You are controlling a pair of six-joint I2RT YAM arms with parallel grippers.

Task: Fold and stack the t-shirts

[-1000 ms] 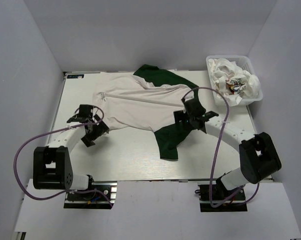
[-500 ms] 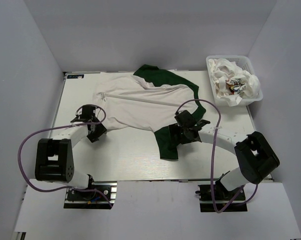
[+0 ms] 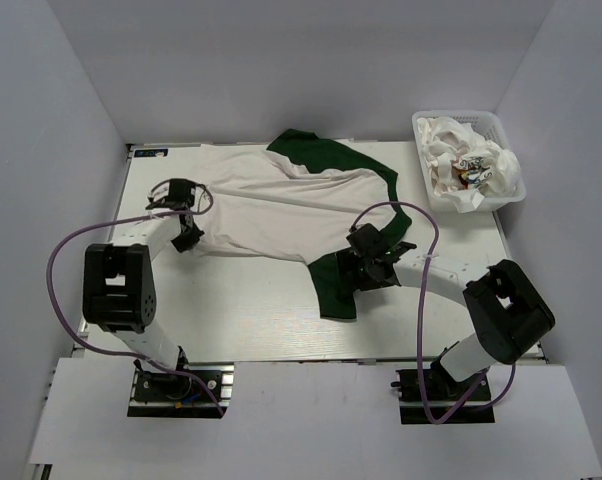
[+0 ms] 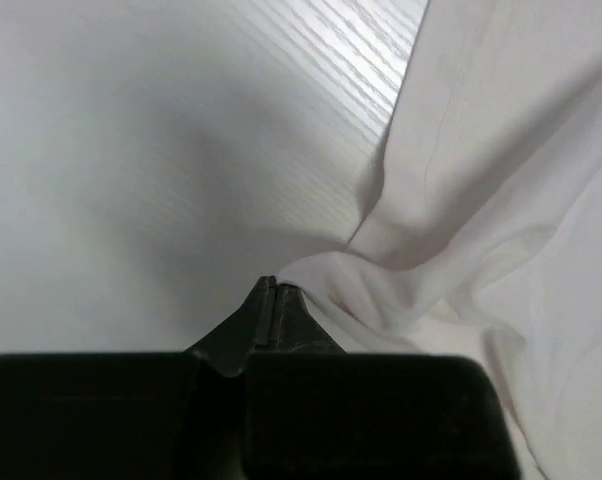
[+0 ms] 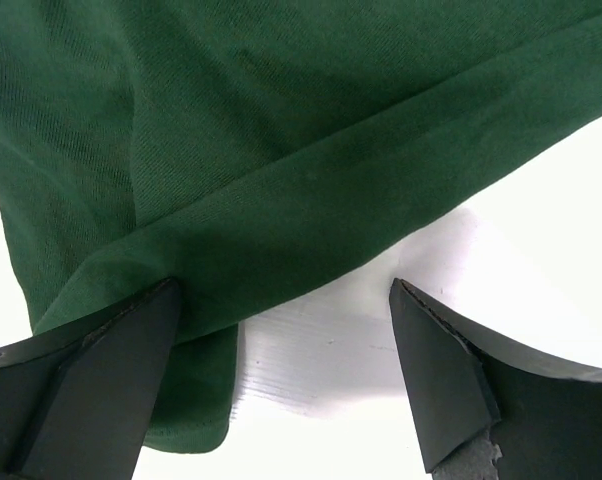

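1. A white t-shirt (image 3: pixel 281 205) with dark green sleeves lies spread across the far half of the table (image 3: pixel 251 310). It is rumpled, not flat.
2. One green sleeve (image 3: pixel 336 285) trails toward the near edge at centre right. The other lies at the far edge.
3. The left gripper (image 3: pixel 188 238) is at the shirt's near-left corner. In the left wrist view the left gripper (image 4: pixel 271 290) has its jaws clamped together on the white hem (image 4: pixel 326 285), and the cloth puckers toward the tips. How much cloth sits between the pads is hard to tell.
4. The right gripper (image 3: pixel 366 265) is low over the near green sleeve. In the right wrist view the right gripper (image 5: pixel 281 300) has its jaws spread wide, with the folded sleeve edge (image 5: pixel 281 150) running between them and nothing pinched.
5. The crumpled t-shirts (image 3: pixel 471 160) fill the white lattice basket (image 3: pixel 426 125) at the far-right corner, well apart from both grippers.
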